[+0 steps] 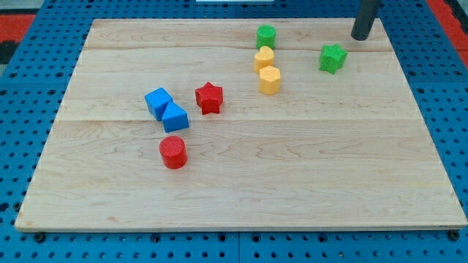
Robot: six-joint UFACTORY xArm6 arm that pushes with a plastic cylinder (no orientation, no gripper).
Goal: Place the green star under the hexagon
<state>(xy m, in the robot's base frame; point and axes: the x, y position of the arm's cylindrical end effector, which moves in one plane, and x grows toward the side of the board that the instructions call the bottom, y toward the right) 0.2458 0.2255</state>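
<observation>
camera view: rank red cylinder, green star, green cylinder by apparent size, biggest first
1. red cylinder, largest, though it sits nearest the view's bottom, so nearness may inflate it.
2. green star
3. green cylinder
The last two look close; order unsure.

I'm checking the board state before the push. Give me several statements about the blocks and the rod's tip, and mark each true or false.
1. My tip is toward the view's top right of the green star. True.
2. The yellow hexagon lies at the view's left of the red star. False: it lies to the right.
3. The two blue blocks touch each other. True.
4. The red cylinder sits nearest the view's top. False: it is the lowest block.
</observation>
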